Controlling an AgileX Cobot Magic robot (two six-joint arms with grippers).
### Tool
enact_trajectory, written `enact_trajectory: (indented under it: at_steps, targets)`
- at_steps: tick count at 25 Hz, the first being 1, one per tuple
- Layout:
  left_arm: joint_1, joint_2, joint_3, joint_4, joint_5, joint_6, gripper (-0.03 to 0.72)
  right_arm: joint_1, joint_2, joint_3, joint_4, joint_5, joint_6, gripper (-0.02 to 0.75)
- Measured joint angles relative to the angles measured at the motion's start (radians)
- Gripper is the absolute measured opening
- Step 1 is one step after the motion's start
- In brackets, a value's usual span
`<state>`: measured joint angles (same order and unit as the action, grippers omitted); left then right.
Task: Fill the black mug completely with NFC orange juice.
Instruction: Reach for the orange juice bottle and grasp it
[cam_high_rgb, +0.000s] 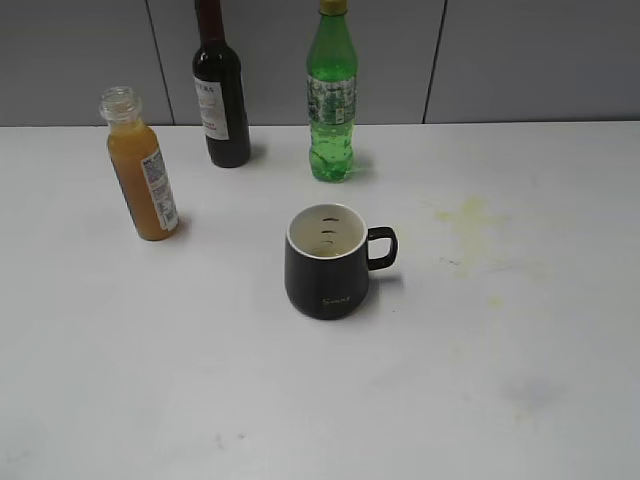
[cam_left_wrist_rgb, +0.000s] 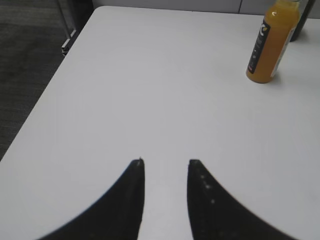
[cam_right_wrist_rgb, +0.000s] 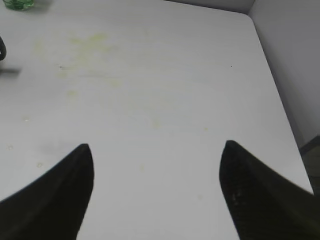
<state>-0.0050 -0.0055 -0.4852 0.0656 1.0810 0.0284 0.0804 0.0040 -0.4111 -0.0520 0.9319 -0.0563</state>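
Observation:
The black mug stands upright mid-table, handle to the right, cream inside, with no liquid showing in it. The NFC orange juice bottle stands uncapped at the left rear, leaning slightly; it also shows in the left wrist view at the upper right. My left gripper is open and empty over bare table, well short of the bottle. My right gripper is wide open and empty over the right part of the table. Neither gripper shows in the exterior view.
A dark wine bottle and a green soda bottle stand at the back. Yellowish stains mark the table right of the mug. The table's left edge and right edge by a wall are near.

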Motion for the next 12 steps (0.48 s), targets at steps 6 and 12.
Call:
enact_trajectory:
  at_steps: [6,12]
  targets:
    - [0.000,0.000,0.000,0.000,0.000,0.000,0.237,-0.017,-0.007,0.002,0.006,0.004,-0.020,0.594]
    - [0.000,0.000,0.000,0.001,0.000,-0.001,0.237,-0.017,-0.007,0.002,0.007,0.004,-0.021,0.594]
